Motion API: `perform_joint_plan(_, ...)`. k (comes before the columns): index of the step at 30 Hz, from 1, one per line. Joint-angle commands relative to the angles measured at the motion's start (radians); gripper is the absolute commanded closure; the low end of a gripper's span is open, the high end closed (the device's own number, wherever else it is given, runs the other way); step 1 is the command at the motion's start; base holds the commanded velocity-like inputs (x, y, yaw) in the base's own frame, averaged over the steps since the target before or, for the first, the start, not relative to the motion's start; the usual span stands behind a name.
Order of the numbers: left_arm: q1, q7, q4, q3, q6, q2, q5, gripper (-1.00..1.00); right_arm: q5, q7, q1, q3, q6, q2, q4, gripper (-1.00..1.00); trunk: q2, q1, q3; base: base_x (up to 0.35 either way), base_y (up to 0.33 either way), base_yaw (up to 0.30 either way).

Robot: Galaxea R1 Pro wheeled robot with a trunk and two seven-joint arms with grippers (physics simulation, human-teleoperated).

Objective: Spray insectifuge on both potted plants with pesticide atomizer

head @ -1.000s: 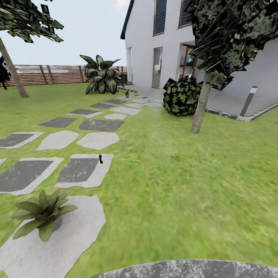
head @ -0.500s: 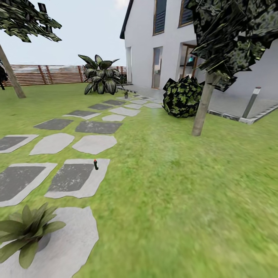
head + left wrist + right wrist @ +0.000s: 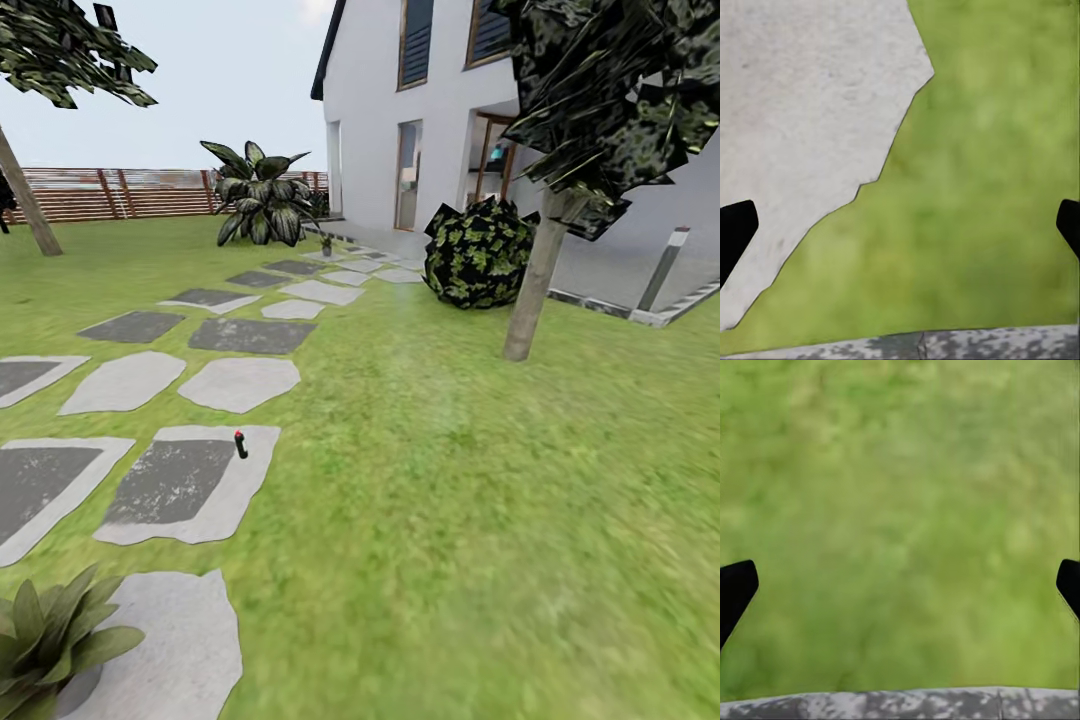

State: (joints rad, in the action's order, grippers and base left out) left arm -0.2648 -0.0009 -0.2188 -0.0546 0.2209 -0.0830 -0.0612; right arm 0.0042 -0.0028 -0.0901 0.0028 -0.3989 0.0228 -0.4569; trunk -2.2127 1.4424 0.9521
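One potted plant [image 3: 50, 640], a low rosette of broad olive-green leaves, sits on a pale stepping stone [image 3: 170, 650] at the head view's bottom left corner, partly cut off. A tiny dark upright bottle-like thing with a red top [image 3: 240, 444] stands on the stone ahead of it; it is too small to tell whether it is the atomizer. My left gripper [image 3: 900, 225] hangs open over the edge of a pale stone [image 3: 802, 127] and grass. Over plain lawn my right gripper [image 3: 900, 585] is open too, nothing between its fingers.
Grey stepping stones [image 3: 250, 335] lead toward a white house [image 3: 400, 110]. A big dark broad-leaved plant [image 3: 260, 195] and a brown slatted fence [image 3: 120, 192] stand at the back. A round bush [image 3: 478, 250] and a tree trunk [image 3: 535, 290] are on the right.
The whole head view has shifted as the robot moves forward: stones, rosette and the red-topped thing slid down and left. The grey paved arc has left the bottom edge.
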Motion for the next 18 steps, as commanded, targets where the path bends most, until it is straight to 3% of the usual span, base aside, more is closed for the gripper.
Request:
perform_joint_plan(1,-0.001,-0.001,0.001,-0.001,0.003,0.000,-0.006,-1.00,0.000,0.000,0.000,0.000,-0.003,0.000,0.001,-1.00,0.000,0.000,0.001,0.340,0.000,0.088)
perform_joint_plan(10,-0.001,-0.001,0.001,-0.001,0.003,0.000,-0.007,-1.00,0.000,0.000,0.000,0.000,-0.003,0.000,0.000,-1.00,0.000,0.000,0.001,0.340,0.000,0.214)
perform_joint_plan(18,-0.001,-0.001,0.001,-0.001,0.003,0.000,-0.007,-1.00,0.000,0.000,-0.001,0.000,-0.003,-0.001,0.000,-1.00,0.000,0.000,0.001,0.340,0.000,0.038)
